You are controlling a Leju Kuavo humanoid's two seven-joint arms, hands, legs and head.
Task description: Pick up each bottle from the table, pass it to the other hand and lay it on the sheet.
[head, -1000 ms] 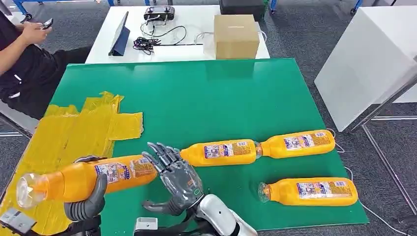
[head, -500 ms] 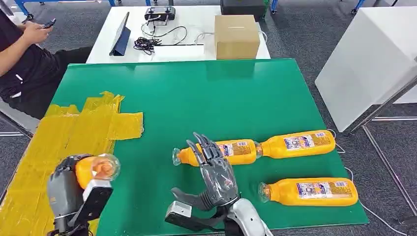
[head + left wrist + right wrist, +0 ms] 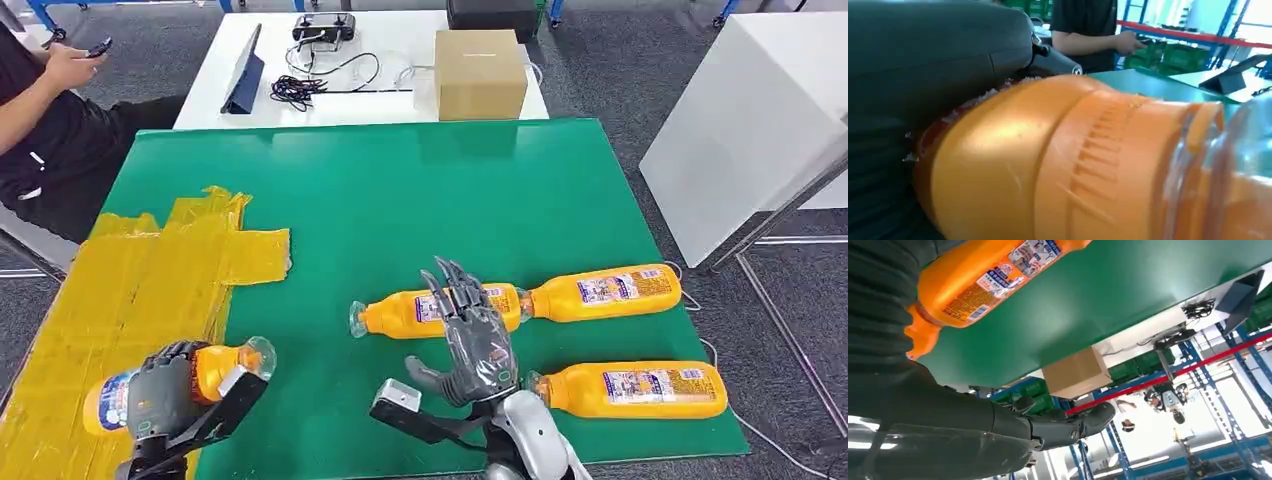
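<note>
My left hand [image 3: 160, 392] grips an orange bottle [image 3: 215, 366] at the near left, over the edge of the yellow sheet [image 3: 130, 290], with its clear neck pointing right. The bottle [image 3: 1088, 165] looms large in the left wrist view. My right hand [image 3: 475, 335] is raised with fingers spread and holds nothing, just in front of a bottle [image 3: 400, 312] lying on the green table [image 3: 420, 200]. Two more orange bottles [image 3: 605, 291] [image 3: 630, 389] lie to the right. One bottle [image 3: 993, 275] shows in the right wrist view beside the right hand [image 3: 948, 425].
A person [image 3: 45, 130] sits at the far left holding a phone. Behind the green table a white table [image 3: 390, 95] bears a cardboard box [image 3: 480, 72], a tablet [image 3: 245, 72], cables and a controller. A white cabinet [image 3: 750, 120] stands at the right.
My left hand has swung the held bottle down and turned it, neck now pointing right. My right hand has let go and moved right, toward the lying bottles.
</note>
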